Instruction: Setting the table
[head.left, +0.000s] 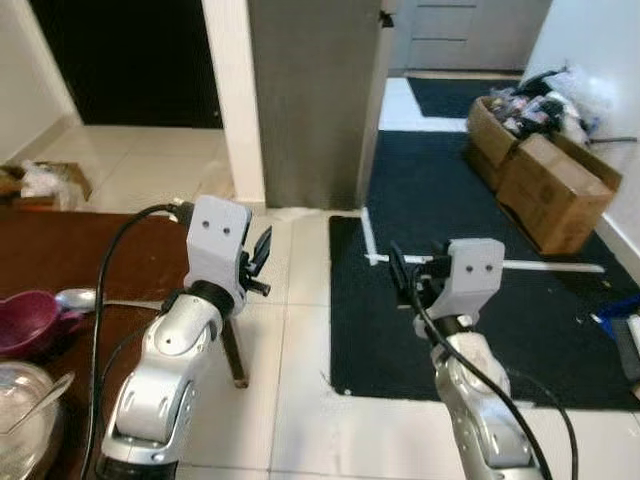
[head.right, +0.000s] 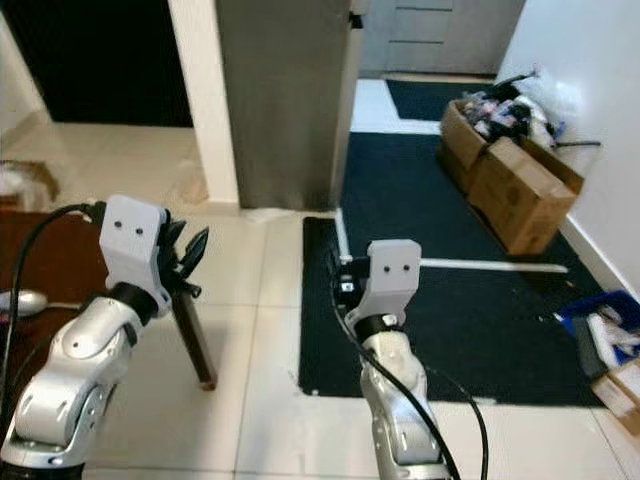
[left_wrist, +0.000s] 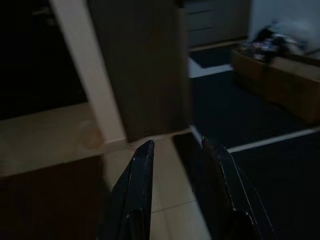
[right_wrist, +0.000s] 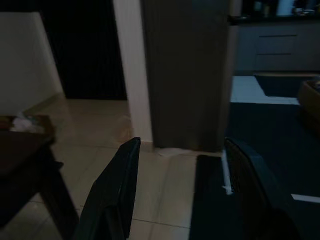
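Note:
A dark brown table (head.left: 60, 250) stands at my left. Near its edge sit a purple bowl (head.left: 25, 320), a silver spoon (head.left: 75, 298) and a metal bowl (head.left: 20, 425) with a utensil in it. My left gripper (head.left: 260, 258) is raised beside the table's corner, open and holding nothing; in the left wrist view its fingers (left_wrist: 142, 180) are spread apart. Over the edge of the dark rug, my right gripper (head.left: 403, 278) is also open, with a bare gap between its fingers (right_wrist: 117, 190). The table's corner (right_wrist: 22, 145) is in the right wrist view.
A grey cabinet (head.left: 310, 100) and a white pillar (head.left: 235, 90) stand ahead, with a dark doorway to their left. A dark rug (head.left: 450, 200) covers the floor at right. Cardboard boxes (head.left: 545, 175) full of clutter line the right wall. Pale tiles lie between table and rug.

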